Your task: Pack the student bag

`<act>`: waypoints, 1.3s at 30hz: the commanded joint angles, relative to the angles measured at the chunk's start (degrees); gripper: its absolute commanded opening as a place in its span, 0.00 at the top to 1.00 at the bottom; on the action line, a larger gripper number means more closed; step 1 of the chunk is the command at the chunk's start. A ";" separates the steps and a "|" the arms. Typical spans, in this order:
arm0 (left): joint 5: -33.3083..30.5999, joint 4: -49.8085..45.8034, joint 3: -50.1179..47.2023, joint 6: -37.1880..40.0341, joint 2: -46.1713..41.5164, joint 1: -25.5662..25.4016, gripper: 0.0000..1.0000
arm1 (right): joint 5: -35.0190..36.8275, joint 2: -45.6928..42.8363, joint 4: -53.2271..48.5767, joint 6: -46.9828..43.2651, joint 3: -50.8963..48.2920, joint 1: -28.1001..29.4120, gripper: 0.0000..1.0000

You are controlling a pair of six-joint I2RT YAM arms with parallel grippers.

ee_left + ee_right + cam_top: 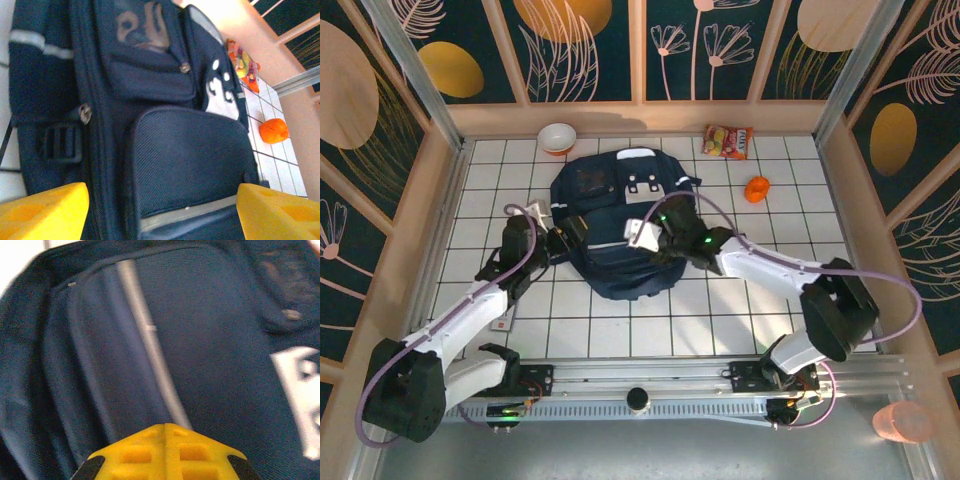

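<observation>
The student bag [610,205] lies flat in the middle of the table, navy with pale stripes and a light grey patch [642,183]. My left gripper [570,240] is at its left side. In the left wrist view it is open, one yellow finger [45,212] on each side of the front pocket of the bag [170,160], with nothing gripped. My right gripper [646,240] hovers over the bag's near half. Its yellow fingers [150,455] are shut together, their tips above the bag [220,355] by a reflective stripe [150,340]. Nothing shows between them.
A white bowl [558,137] stands at the back left. A snack packet [728,141] and an orange object [757,189] lie at the back right; the left wrist view catches the same orange object [273,131] and packet [242,65]. Wooden walls enclose the tiled table [650,320].
</observation>
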 commanded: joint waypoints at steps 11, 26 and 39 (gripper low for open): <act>10.86 -6.58 8.51 35.35 4.27 0.68 0.27 | -6.27 -6.76 -8.10 -5.22 2.02 -4.43 0.94; 12.53 -24.04 9.42 100.09 5.05 -2.65 0.27 | -10.98 -6.42 -4.04 1.00 -0.66 -8.37 0.66; 10.81 -11.05 7.47 103.83 15.07 -7.94 0.23 | -10.87 -7.51 -2.97 3.82 -1.67 -7.07 0.55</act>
